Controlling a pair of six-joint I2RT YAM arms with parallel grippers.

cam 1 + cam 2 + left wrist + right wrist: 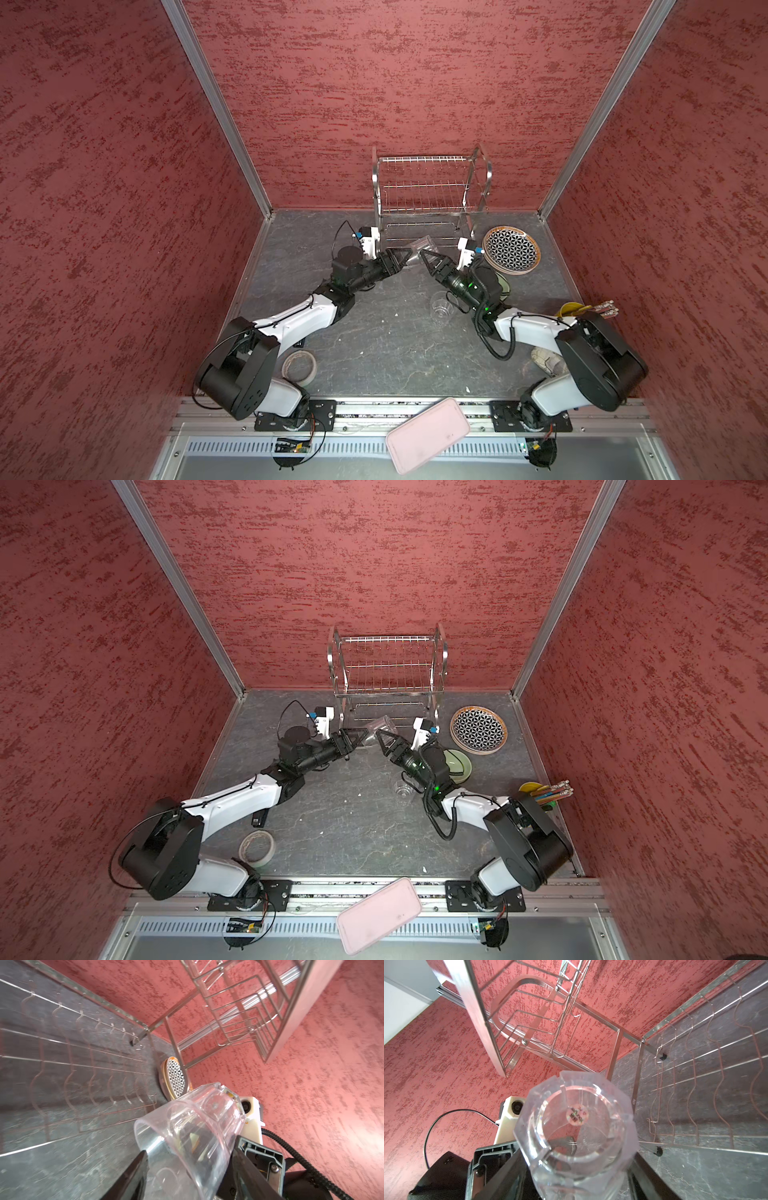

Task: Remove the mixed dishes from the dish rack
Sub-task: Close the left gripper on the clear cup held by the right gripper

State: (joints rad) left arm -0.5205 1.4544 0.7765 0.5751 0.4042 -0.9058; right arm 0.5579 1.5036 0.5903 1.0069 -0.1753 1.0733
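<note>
Grey table [374, 340], far edge: clear cup [419, 245] is being held sideways just before dish rack [375, 187], axis running arm to arm. Right fingers [432, 262] clamped on base, left fingers [395, 257] straddling mouth, clamp unclear.

Plate [511, 249] is black-and-white geometric with brown rim, bowl [462, 766] pale green, tray [428, 434] pink, cup [187, 1126] clear

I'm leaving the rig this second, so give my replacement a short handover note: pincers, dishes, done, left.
Right pincer: looks shut on the clear cup, held sideways above the table before the dish rack.
Left pincer: fingers flank that cup's mouth end; grip unclear.
On the table: geometric plate with plates beneath, pale green bowl, second clear cup.
Done: both rack tiers look bare.
Left: set the held cup down.
</note>
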